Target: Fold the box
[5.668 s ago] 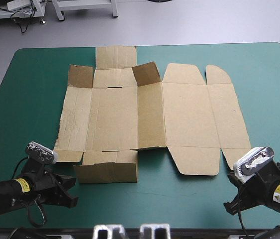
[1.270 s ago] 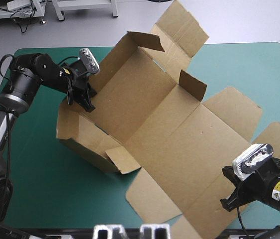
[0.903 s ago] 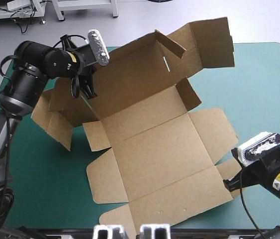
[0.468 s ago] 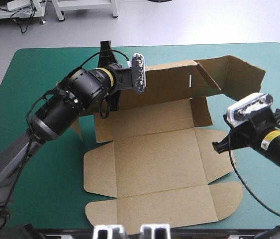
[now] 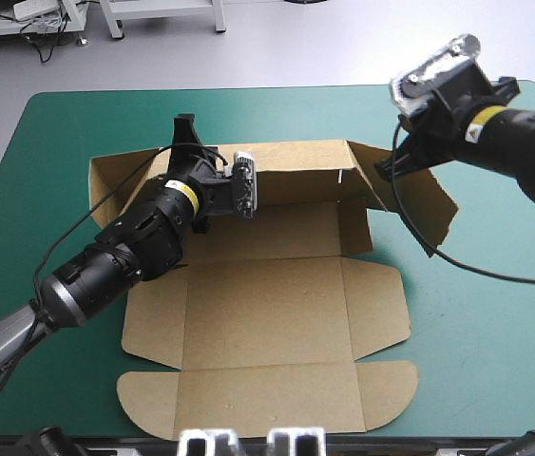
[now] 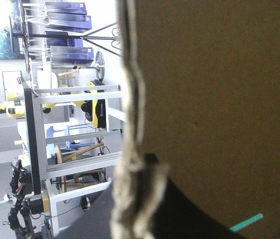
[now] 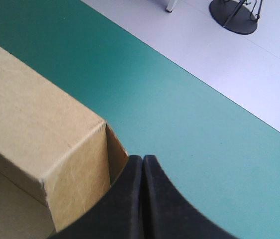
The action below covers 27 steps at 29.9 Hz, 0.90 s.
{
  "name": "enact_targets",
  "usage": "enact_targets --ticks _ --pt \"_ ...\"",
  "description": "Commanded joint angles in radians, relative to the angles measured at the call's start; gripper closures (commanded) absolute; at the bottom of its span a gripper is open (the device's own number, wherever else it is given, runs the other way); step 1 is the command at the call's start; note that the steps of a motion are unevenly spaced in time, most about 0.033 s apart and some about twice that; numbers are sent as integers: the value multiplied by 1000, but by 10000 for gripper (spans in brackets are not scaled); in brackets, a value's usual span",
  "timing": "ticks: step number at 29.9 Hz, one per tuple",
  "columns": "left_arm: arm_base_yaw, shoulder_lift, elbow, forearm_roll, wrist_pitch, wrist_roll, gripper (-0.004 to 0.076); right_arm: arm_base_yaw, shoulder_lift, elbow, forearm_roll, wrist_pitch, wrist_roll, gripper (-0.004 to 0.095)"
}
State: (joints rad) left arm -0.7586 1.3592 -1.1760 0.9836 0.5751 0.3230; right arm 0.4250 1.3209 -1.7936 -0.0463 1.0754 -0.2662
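Box (image 5: 277,313), centre frame, rear wall (image 5: 296,173) raised. Left gripper (image 5: 189,144) pinched onto that wall (upper left); right gripper (image 7: 142,162) closed, empty, beside its upper-right corner. I'd nudge the end flap (image 5: 421,201) inward slowly.

Shows brown box (image 5: 277,318) spread at centre of teal-green surface (image 5: 495,313), far wall raised toward 12 o'clock, with left gripper (image 5: 193,157) at wall's top edge, 10 o'clock, and right gripper (image 5: 386,169) at end flap, 2 o'clock.

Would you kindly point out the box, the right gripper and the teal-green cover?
box (image 5: 277,309): high view, flat middle panel.
right gripper (image 7: 142,158): right wrist view, where fingertips meet.
teal-green cover (image 5: 495,332): high view, bare right-hand patch.
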Motion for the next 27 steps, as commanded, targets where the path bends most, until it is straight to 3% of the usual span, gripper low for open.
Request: enact_targets --ticks 1,9,16,27 --pt "-7 -42 34 175 -82 -143 734 -9 89 -151 16 35 -37 933" --pt "-7 -42 155 536 -73 -546 734 -187 315 -326 351 154 -160 932" --pt "-7 -42 202 787 -67 -759 734 -300 439 -338 371 150 -160 933" --pt "-7 -39 208 785 -61 -758 734 -383 592 -338 542 174 -187 932"
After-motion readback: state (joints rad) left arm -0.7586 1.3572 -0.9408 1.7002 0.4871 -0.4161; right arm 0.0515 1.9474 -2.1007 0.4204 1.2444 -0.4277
